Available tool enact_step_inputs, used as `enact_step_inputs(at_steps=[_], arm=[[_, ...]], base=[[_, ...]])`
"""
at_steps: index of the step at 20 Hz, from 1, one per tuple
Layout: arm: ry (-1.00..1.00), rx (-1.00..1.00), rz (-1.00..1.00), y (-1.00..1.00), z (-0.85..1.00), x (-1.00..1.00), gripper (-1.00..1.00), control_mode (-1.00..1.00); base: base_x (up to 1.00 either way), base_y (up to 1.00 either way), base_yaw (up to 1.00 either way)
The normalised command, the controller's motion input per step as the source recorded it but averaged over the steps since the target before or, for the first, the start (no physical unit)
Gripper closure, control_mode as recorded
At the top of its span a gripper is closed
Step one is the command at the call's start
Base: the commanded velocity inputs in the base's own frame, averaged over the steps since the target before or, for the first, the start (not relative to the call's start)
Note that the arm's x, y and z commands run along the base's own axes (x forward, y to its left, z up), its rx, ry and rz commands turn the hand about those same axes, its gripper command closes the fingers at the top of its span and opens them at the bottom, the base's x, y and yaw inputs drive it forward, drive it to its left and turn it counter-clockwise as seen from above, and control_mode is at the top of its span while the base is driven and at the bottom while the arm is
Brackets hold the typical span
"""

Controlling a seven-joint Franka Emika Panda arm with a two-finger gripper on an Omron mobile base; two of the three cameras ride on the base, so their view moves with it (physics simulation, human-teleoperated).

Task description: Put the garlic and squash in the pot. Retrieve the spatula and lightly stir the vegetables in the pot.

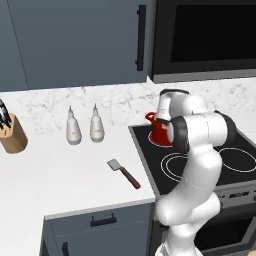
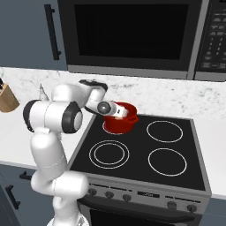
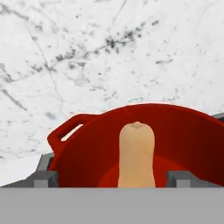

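Note:
The red pot (image 3: 83,144) stands on the stove's back left burner, seen too in the left base view (image 1: 156,131) and the right base view (image 2: 126,125). The tan squash (image 3: 136,153) lies inside it, its rounded end pointing away from the hand. My gripper (image 3: 112,179) hangs over the pot's near rim, open, with a fingertip (image 3: 43,178) on either side of the squash and a gap to each. In the right base view the gripper (image 2: 121,113) sits at the pot's rim. The spatula (image 1: 123,173) lies on the white counter left of the stove. The garlic is hidden from view.
Two white bottles (image 1: 73,128) (image 1: 96,125) and a wooden knife block (image 1: 12,133) stand at the back of the counter. The black stove top (image 2: 145,150) has three more burners free. A microwave (image 2: 132,35) hangs above the stove.

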Motion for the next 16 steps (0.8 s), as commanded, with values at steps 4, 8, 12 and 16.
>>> enact_step_inputs(at_steps=[4, 8, 12, 16], arm=[[0.00, 0.10, 0.00, 0.00, 1.00, -0.83, -1.00, -1.00], [0.06, 0.10, -0.01, 0.00, 1.00, -0.83, -1.00, -1.00], [0.20, 0.15, -0.02, 0.04, 1.00, -0.64, -1.00, -1.00], [0.30, 0.13, -0.02, 0.12, 1.00, -0.38, -1.00, -1.00]], base=[[0.00, 0.00, 0.00], [0.00, 0.00, 0.00], [0.00, 0.00, 0.00], [0.00, 0.00, 0.00]])
